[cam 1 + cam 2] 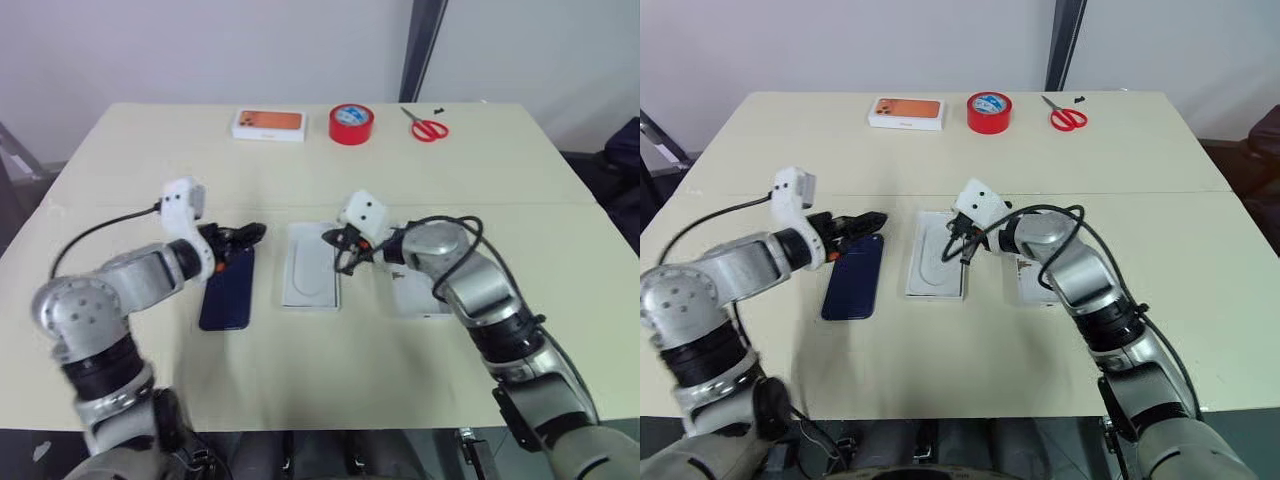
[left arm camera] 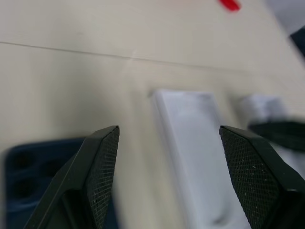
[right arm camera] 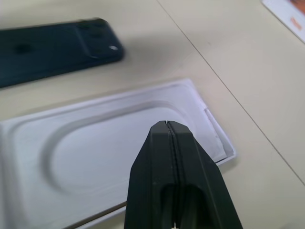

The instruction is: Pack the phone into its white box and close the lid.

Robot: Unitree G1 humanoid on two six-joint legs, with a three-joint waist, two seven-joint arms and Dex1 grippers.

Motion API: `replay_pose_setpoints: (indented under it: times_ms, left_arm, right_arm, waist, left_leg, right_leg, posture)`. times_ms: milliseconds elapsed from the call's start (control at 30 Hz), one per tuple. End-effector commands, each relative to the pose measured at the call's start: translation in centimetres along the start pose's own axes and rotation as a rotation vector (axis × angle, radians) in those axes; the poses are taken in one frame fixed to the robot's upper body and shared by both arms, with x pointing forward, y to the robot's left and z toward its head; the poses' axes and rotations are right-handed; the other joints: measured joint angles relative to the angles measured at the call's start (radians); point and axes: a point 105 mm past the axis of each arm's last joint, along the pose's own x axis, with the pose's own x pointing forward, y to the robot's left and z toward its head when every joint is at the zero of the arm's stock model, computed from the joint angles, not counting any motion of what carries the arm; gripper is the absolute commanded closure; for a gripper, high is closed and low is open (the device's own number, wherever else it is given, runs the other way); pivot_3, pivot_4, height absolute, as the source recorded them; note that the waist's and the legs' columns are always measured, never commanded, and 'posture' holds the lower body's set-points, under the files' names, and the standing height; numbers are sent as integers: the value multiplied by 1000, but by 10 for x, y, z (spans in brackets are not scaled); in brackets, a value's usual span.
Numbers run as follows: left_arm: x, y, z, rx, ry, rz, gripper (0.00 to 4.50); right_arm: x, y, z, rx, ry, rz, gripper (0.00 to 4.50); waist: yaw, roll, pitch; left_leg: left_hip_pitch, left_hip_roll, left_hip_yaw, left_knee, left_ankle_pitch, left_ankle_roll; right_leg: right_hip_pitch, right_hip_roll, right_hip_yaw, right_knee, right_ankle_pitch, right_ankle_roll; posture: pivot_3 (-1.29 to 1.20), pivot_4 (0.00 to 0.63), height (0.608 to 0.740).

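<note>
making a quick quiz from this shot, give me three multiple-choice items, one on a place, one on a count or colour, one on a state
1. Where does the phone lie?
A. in the white box
B. on the table, on the robot's left of the white box
C. beside the scissors

2. What colour is the tape roll?
A. red
B. green
C. black

3. How do the right gripper's fingers stand?
A. wide apart
B. shut on the phone
C. pressed together, holding nothing

Answers:
1 B: the phone rests flat on the table, and the white box beside it is empty.
2 A: the roll at the far edge, between the orange-topped box and the scissors, is red.
3 C: the right wrist view shows the two fingers touching over the white box, with nothing between them.
</note>
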Motion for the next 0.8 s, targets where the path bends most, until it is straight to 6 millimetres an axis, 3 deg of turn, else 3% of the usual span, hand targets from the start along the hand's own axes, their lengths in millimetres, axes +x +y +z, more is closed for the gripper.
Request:
replay_pose_setpoints:
  times_ms: [33,133,433,667,800]
  left_arm:
    - [-15,-10,-1,284,-65,-86,958]
    - [-24,-10,-14,376,-67,-138,958]
    - [-39,-3,-43,434,-43,-174,958]
    - [-43,1,-49,411,-45,-154,958]
    - [-42,2,-49,403,-54,-148,958]
  right_arm:
    - [16,-1,5,-58,19,-31,4467]
    - [26,1,6,-62,20,-31,4467]
    - [49,5,0,-71,48,-59,4467]
    - [41,7,-14,-127,104,-40,4467]
    - [35,10,-9,-150,77,-20,4467]
  waist:
    - [-5,0,0]
    - [-2,0,0]
    - [-12,0,0]
    - [-12,1,0]
    - [-11,1,0]
  left_leg:
    - [0,0,0,0,0,0]
    - [-1,-1,0,-1,0,0]
    - [-1,0,0,-10,-2,5]
    - [-1,0,0,-11,-2,4]
    - [-1,0,0,-11,-2,4]
  right_leg:
    - [0,0,0,0,0,0]
    - [0,-3,-1,-2,0,-1]
    - [-5,-3,-1,-3,1,-2]
    - [-6,-3,-1,-2,1,-2]
    - [-6,-3,-1,-2,1,-2]
  posture:
    - [0,150,725]
    - [0,150,725]
    - [0,150,725]
    - [0,150,725]
    - [0,150,725]
